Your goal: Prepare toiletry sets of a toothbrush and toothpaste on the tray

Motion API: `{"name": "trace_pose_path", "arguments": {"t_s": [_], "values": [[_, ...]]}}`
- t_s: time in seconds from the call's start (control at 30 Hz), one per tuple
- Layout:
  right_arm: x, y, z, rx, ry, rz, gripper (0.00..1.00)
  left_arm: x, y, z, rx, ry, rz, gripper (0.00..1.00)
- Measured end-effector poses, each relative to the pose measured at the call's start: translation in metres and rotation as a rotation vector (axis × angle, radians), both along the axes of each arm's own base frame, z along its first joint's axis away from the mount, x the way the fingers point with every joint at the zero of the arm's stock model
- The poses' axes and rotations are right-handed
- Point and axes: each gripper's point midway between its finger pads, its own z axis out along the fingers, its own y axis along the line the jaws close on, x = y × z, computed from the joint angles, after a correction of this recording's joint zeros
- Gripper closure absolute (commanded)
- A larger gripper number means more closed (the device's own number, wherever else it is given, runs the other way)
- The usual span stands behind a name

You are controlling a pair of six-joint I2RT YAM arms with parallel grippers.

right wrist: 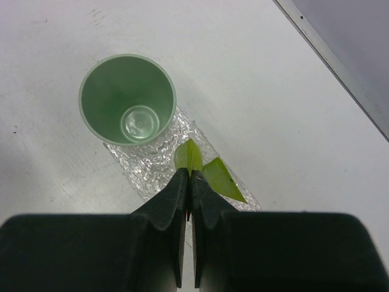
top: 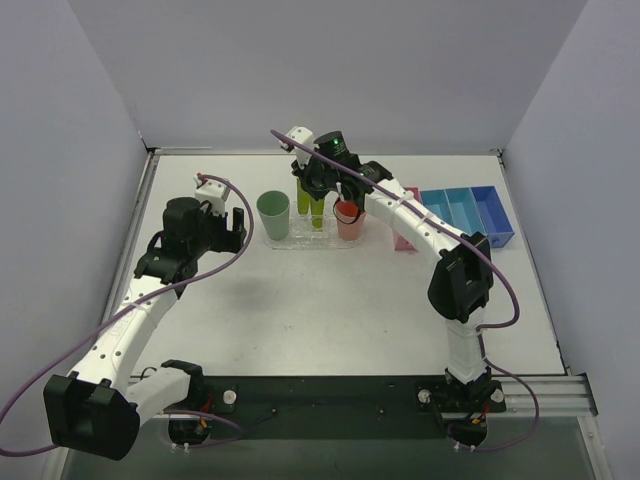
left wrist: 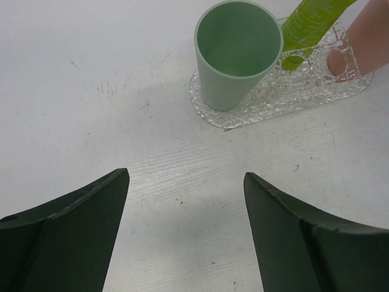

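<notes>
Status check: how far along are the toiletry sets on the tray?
Done: one lime-green tube stands on the clear tray, between the green cup and the salmon cup. In hand: the right gripper is shut on a second tube over the tray's middle. Left: no toothbrush shows in any view, the green cup is empty, and the left gripper hangs open beside the tray.

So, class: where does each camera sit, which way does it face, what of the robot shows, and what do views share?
Top: above and behind, looking down on the table; left arm and right arm show.
Left wrist: faces forward-down at the green cup on the tray; open left end effector shows.
Right wrist: looks straight down; right end effector, shut on a green tube.
Shared: cup and tray.
</notes>
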Motion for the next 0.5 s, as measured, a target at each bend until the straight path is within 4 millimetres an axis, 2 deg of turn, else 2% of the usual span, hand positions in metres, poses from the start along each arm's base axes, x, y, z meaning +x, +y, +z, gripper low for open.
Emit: {"name": "trace_pose_path", "arguments": {"t_s": [0.5], "values": [[0.0082,-0.0025,0.0016,0.015,0.003,-0.008,1.0,0.0,0.0,0.0,0.002,-0.001,-0.002,0.13]]}}
